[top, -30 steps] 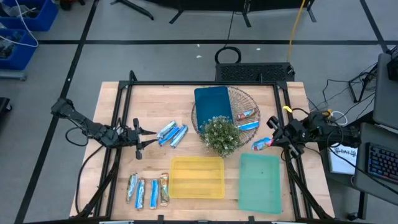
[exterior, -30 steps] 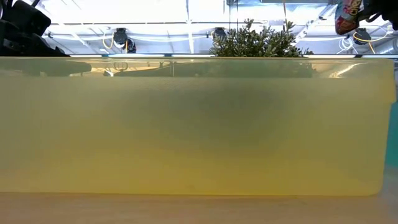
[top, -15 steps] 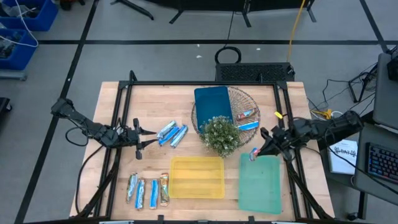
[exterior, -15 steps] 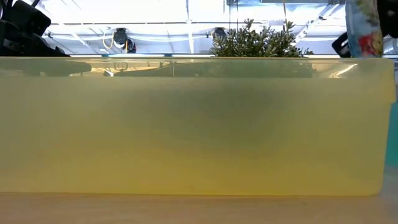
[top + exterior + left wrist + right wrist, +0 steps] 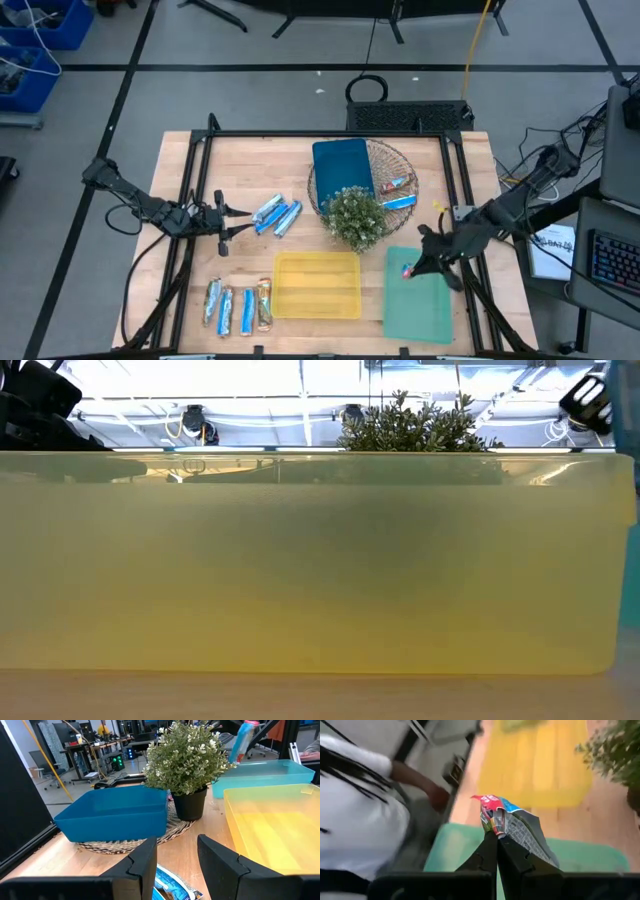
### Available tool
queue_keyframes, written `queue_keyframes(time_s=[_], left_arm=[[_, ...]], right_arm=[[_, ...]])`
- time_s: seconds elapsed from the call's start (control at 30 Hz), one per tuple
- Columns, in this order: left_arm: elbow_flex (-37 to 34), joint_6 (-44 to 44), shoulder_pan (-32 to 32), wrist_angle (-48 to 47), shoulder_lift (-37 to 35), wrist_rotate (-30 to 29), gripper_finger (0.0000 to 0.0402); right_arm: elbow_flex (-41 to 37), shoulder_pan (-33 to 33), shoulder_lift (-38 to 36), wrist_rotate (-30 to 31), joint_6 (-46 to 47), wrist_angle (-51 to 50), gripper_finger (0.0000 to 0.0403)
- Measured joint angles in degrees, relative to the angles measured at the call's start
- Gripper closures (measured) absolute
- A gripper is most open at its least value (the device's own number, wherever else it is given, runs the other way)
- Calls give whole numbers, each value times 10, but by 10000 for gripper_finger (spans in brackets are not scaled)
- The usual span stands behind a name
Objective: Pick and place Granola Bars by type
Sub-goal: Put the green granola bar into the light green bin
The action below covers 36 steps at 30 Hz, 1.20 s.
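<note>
Granola bar, blue-silver wrapper with red end (image 5: 512,822), is now hanging over the pale green plastic tray (image 5: 420,310), pinched in the right gripper (image 5: 413,268), which has been swinging inward from the table's edge; release looks imminent. Left gripper (image 5: 228,224) is waiting, fingers parted, beside three blue-wrapped bars (image 5: 277,214).

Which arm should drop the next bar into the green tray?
Right. Its gripper already pinches a red-and-blue wrapped granola bar over the light green plastic tray. The left gripper sits across the table, holding nothing.
</note>
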Motion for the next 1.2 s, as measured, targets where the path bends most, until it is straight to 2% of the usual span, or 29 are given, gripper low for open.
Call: queue_keyframes(time_s=[0.27,0.43,0.63,0.83,1.2], left_arm=[[0,0,0,0,0,0,256],[0,0,0,0,0,0,256],[0,0,0,0,0,0,256],[0,0,0,0,0,0,256],[0,0,0,0,0,0,256]], right_arm=[[103,40,171,-22,45,-91,403],[130,40,225,-17,81,-139,403],[130,36,253,18,128,-209,403],[130,36,264,16,174,-263,403],[130,36,264,17,167,-263,403]])
